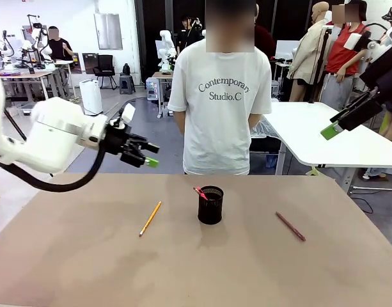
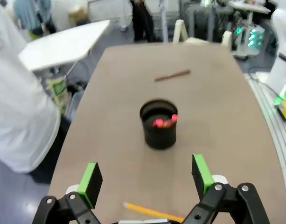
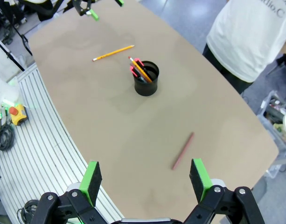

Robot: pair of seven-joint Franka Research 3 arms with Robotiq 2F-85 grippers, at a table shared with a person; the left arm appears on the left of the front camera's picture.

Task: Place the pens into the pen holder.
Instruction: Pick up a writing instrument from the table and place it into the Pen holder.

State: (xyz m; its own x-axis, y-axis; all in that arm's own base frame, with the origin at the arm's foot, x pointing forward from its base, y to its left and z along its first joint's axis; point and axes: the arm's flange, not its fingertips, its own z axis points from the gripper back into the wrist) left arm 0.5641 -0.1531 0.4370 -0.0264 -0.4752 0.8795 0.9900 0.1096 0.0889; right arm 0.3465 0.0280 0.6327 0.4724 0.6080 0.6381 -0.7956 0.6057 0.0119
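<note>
1. Brown tabletop (image 1: 87,268); person in white T-shirt (image 1: 219,121) stands at its far edge.
2. Left gripper (image 1: 152,155) is raised over the tabletop's left side, jaws wide, empty.
3. Right gripper (image 3: 145,171) is high on the right, jaws wide, empty.
4. Black wire-mesh pen holder (image 1: 210,206) stands upright mid-tabletop.
5. Yellow-orange pen (image 1: 150,219) lies flat left of the holder and dark red-maroon pen (image 1: 290,226) lies right, both apart from it.
6. Yellow-orange pen with pink-red end (image 1: 201,192) leans inside the holder.

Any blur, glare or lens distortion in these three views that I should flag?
Front view: sharp, evenly lit, only a faint shadow by the pen holder. Left wrist view: soft all over, background smeared. Right wrist view: crisper, but the wide lens bows the table edges; no glare.
</note>
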